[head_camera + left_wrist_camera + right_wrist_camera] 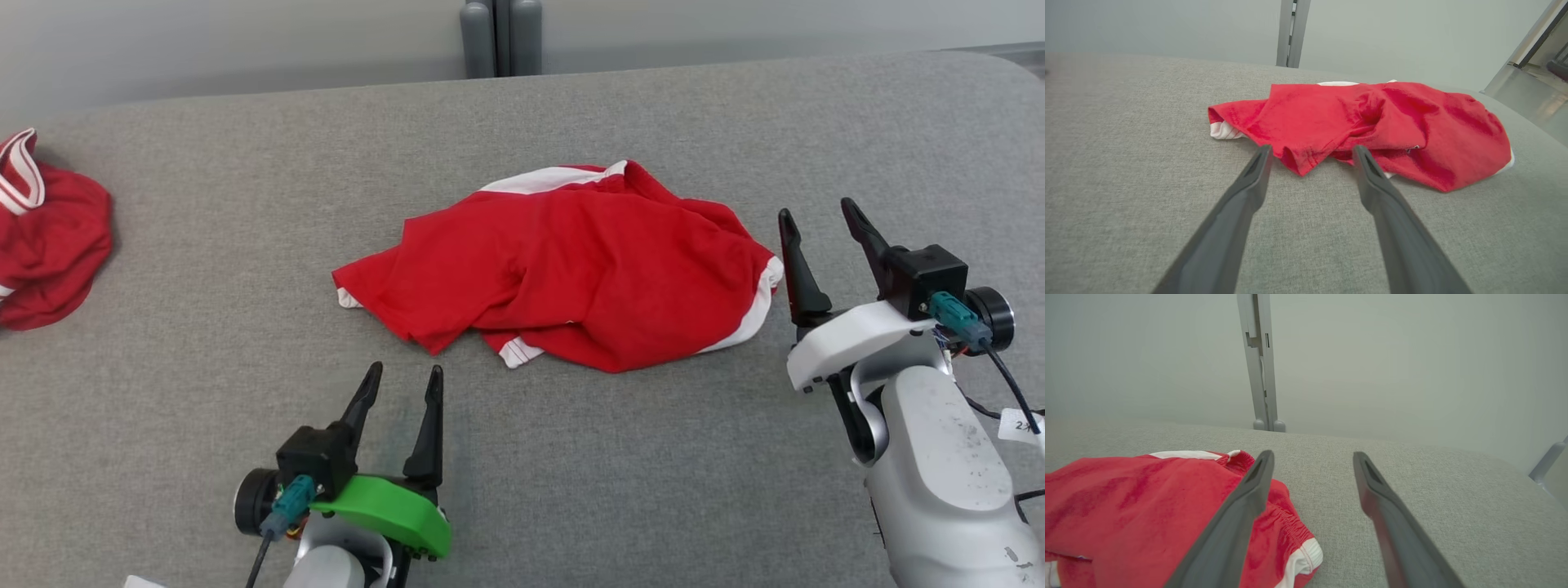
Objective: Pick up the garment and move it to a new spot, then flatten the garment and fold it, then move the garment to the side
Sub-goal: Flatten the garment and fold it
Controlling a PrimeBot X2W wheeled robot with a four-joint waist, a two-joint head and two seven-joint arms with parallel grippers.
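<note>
The left gripper [406, 370] is sitting nearest to me, low over the grey table [204, 457], its two fingers standing well apart and holding nothing. Just ahead of its fingertips, a little toward its inner side, the shirt [571, 261] is lying in a loose red heap. The right gripper [817, 209] is hovering at the heap's other end, with the shirt just beside its inner finger. Its fingers are also spread wide and empty, though I cannot tell whether the inner one is brushing the cloth. Far off to the left gripper's outer side, a smaller bunched red cloth [49, 237] is lying well apart from everything.

The shirt is looking light and thoroughly limp to me. It is folding over itself in several layers, with no letters or number showing. I am expecting it to drape and sag wherever it is lifted, and a pinch in the middle would likely be catching more than one layer. It is not looking slippery or fragile, so a firm pinch should be doing no harm. The better holds seem to be at the edges: the folded hem corner [1298, 163] pointing at the left gripper, and the white-trimmed cuff [1306, 555] lying beside the right gripper's inner finger. Taking those two together ought to be spreading the cloth as it is rising.
</note>
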